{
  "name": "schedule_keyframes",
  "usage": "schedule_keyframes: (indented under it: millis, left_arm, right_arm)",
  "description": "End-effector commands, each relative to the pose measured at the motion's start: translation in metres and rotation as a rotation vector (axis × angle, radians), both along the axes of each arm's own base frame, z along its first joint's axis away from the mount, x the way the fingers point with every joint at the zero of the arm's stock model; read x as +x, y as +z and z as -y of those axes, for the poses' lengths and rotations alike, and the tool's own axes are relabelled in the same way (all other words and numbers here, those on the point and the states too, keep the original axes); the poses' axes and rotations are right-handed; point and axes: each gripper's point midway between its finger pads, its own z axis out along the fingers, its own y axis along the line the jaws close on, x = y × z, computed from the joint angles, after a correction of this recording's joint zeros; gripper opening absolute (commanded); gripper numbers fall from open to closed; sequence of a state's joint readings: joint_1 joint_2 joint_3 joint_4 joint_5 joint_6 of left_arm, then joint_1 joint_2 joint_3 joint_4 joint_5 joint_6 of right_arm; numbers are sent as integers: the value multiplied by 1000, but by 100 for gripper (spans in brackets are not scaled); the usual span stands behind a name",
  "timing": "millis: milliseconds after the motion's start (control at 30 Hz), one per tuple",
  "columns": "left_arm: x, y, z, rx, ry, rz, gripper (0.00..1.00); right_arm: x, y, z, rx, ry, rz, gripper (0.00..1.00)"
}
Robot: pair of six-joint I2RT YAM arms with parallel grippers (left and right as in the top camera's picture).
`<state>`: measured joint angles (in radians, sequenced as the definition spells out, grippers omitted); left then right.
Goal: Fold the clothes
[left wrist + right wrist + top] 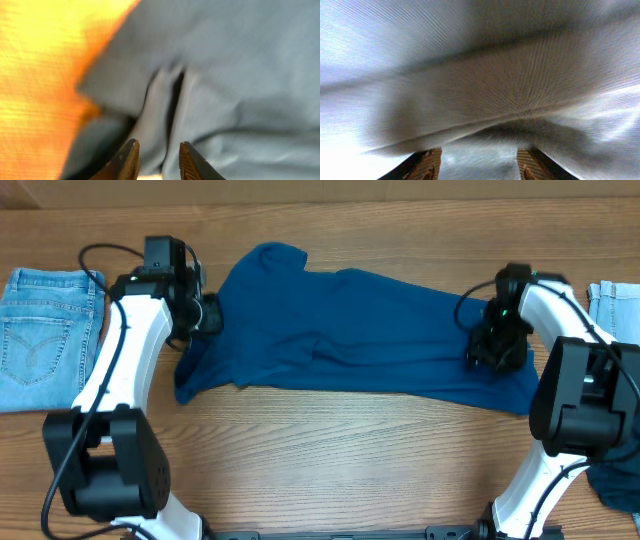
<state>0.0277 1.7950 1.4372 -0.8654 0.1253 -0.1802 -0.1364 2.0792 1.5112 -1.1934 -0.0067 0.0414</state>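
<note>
One shirt [360, 330] is lying by one jeans pair [40, 330] on the desk [330, 460]. Left gripper [157, 147] is standing narrow at a fold, hold unclear; right gripper [480, 155] is half open.

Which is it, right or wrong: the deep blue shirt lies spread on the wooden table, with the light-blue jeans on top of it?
Wrong on one point. The deep blue shirt lies spread on the wooden table, but the light-blue jeans are not on top of it: they lie apart from it, past the left arm, as the overhead view shows.
</note>
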Motion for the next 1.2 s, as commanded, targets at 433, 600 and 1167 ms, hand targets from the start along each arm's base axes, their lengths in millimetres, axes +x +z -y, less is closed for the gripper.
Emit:
schedule_keyframes:
  millis: [433, 600, 1167]
  left_arm:
    - [55, -88, 44, -65, -358, 77, 27]
    - [40, -122, 6, 39, -201, -66, 29]
    - [25, -40, -69, -103, 117, -13, 19]
  right_arm:
    - [37, 131, -20, 127, -17, 279, 58]
    - [31, 130, -21, 129, -15, 255, 58]
    - [55, 137, -30, 190, 70, 366, 72]
